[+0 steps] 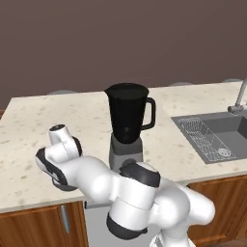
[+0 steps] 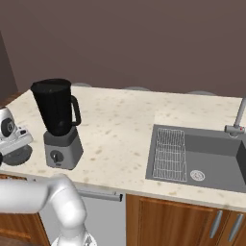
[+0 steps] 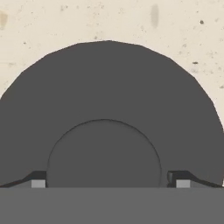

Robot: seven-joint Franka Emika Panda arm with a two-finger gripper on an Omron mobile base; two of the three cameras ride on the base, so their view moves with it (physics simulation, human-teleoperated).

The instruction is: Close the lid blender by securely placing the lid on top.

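The lid [image 3: 109,87] is a flat dark grey round disc lying on the speckled counter, and it takes up most of the hand view. My gripper [image 3: 110,181] is open and hangs close above it, with one fingertip on each side of the raised centre [image 3: 104,153]. In the right base view the lid [image 2: 19,156] lies just left of the blender, under my hand. The blender [image 1: 126,116] is a tall black jar with its mouth uncovered, its handle to the right, standing upright on a grey base [image 1: 124,153]. It also shows as the blender [image 2: 56,108], whose base carries a round knob [image 2: 56,157].
A steel sink [image 2: 211,153] with a wire rack [image 2: 170,153] and a tap [image 2: 238,120] is set into the counter to the right. My own bent arm [image 1: 120,188] crowds the counter's front edge below the blender. Wooden cabinet doors [image 2: 182,221] lie beneath.
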